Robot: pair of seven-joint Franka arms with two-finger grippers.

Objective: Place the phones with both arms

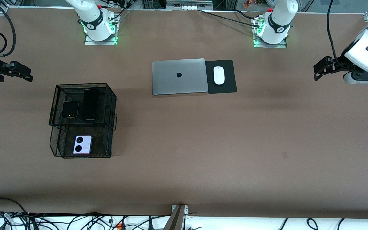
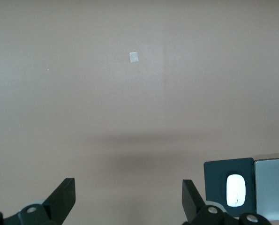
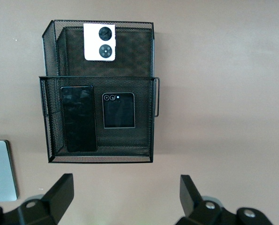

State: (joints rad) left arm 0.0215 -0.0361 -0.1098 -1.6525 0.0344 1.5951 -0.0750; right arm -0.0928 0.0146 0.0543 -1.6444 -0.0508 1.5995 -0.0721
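Black wire-mesh rack, glossy phones, seemingly matt table.

Two-tier black mesh rack stands toward the right arm's end of the table. Upper tray open from above; small black phone and long black phone lie side by side in it, filling much of the floor. Lower tray's part nearer the front camera open from above, lilac-white phone lying there; the rest is roofed by the upper tray. Mesh walls ring both tiers.

Silver laptop, lid shut, touches the black mouse pad carrying a white mouse, mid-table near the bases: low obstacles.

Broad bare brown table elsewhere.
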